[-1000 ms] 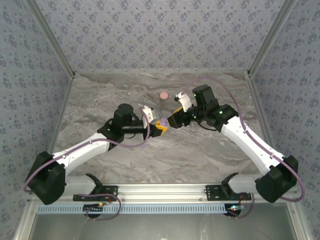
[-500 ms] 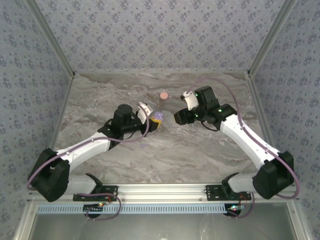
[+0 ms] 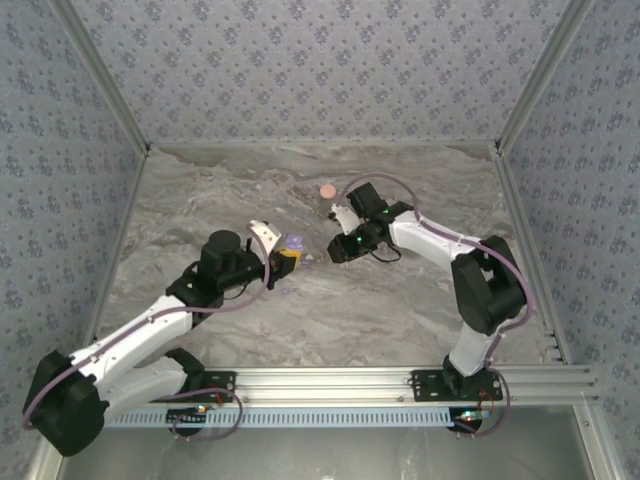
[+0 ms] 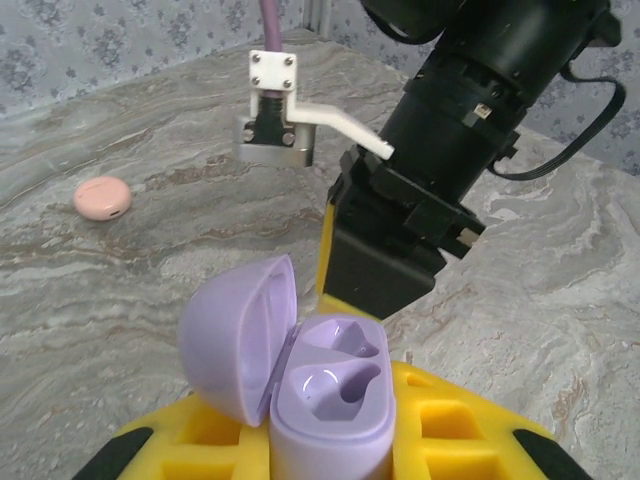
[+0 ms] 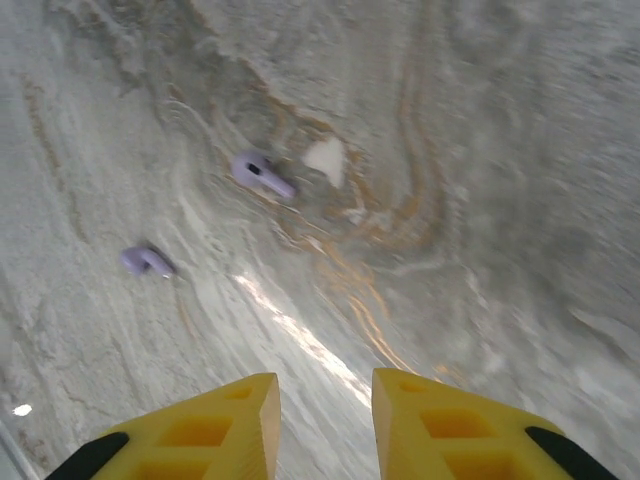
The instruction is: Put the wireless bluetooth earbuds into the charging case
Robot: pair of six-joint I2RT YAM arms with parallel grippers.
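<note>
My left gripper (image 3: 284, 256) is shut on the lavender charging case (image 4: 332, 392), which it holds upright between its yellow fingers. The case's lid (image 4: 238, 335) is swung open to the left and both wells are empty. The case (image 3: 293, 241) also shows from above. My right gripper (image 3: 335, 252) hovers just right of it, open and empty, its fingers (image 5: 420, 415) over bare table. Two lavender earbuds lie on the marble ahead of it, one (image 5: 262, 174) farther off and one (image 5: 147, 261) to the left.
A salmon-pink round disc (image 3: 327, 190) lies at the back of the marble table (image 3: 400, 310); it is also in the left wrist view (image 4: 102, 197). The right arm's black wrist (image 4: 470, 100) looms close over the case. Patterned walls enclose the table.
The two grippers, together at the case a second ago, have parted. The left arm drew back to the lower left with the case. The right gripper swung left and down.
</note>
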